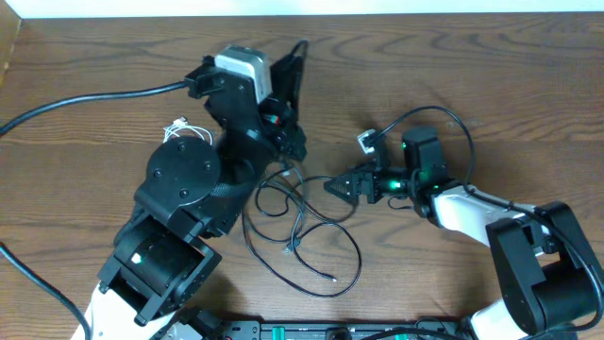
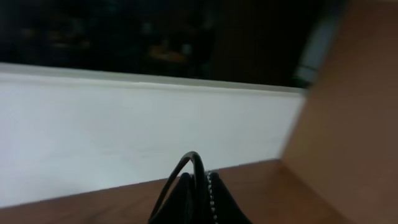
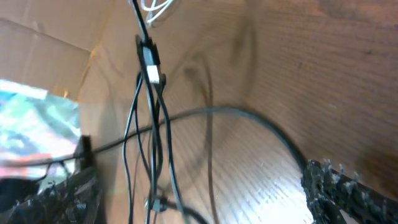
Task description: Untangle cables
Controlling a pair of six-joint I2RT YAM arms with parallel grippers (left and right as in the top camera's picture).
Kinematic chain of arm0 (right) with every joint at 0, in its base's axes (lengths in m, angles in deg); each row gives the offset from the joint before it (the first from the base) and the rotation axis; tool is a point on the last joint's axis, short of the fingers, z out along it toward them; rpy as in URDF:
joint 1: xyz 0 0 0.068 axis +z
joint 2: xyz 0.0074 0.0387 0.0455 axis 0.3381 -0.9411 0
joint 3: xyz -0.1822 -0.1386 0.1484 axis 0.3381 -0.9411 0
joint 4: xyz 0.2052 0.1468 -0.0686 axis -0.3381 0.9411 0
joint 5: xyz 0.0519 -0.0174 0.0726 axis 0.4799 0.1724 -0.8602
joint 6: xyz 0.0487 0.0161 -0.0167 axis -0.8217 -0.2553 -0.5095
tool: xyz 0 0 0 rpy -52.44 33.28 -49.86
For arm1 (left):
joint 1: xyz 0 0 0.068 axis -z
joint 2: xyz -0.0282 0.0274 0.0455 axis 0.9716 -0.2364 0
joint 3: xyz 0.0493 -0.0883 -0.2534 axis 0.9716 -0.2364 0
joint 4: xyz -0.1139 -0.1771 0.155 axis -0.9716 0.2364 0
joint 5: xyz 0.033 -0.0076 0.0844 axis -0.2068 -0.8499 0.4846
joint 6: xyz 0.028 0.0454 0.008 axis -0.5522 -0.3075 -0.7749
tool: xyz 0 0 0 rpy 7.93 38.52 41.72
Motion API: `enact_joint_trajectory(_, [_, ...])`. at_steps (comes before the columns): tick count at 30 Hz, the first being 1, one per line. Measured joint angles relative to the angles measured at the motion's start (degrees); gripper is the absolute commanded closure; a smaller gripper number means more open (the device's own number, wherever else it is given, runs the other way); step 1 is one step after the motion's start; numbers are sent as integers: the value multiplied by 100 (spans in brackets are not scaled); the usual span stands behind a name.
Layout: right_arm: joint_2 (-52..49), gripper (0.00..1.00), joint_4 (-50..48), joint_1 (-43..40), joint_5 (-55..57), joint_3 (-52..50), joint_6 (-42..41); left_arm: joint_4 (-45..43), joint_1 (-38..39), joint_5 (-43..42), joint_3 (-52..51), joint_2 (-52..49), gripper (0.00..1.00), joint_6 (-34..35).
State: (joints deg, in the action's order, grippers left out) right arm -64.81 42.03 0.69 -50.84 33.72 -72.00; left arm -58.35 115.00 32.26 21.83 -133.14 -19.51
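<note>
Cables are split between our two arms. Our left tool (image 2: pixel 198 185) has its fingers pressed together, and a strand of the black cable (image 3: pixel 149 59) arches over their tips, so we judge it clenched on that cable. It is raised and points away from us, toward 12 o'clock. That explains why the right wrist view shows several black strands and a small plug hanging almost straight down rather than lying flat: lifting them pulls the crossings apart and makes them easier to read.

Our right tool (image 1: pixel 335 185) is released, its fingers spread wide on either side of those hanging strands. It comes in low from 3 o'clock, placed, we think, to take one strand and draw it out of the bundle.

Below and toward 6 o'clock from both tools, the rest of the black cable lies in loose overlapping loops, with one plug end free at the near side. The white cable (image 1: pixel 182 128) sits in a small bunch at about 9 o'clock from the left tool, close beside the left arm.

The tabletop (image 1: pixel 491 66) is dark wood grain. Beyond its far edge we see a pale wall (image 2: pixel 124 118), with dim, unreadable room above it.
</note>
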Motion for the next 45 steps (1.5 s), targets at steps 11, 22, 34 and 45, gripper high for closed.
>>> enact_joint_trajectory(11, [0,65,-140,496,804,0,-214,-155,0,-798,0,83,92,11])
enact_joint_trajectory(22, [0,99,990,407,3080,0,-599,-151,0,-166,0,87,93,-57])
enact_joint_trajectory(34, [205,99,1853,-872,4437,201,-1362,-922,2,179,-22,446,93,-426])
enact_joint_trajectory(45, [299,99,2367,-1410,4887,289,-1646,-1279,7,1215,-33,623,92,-664])
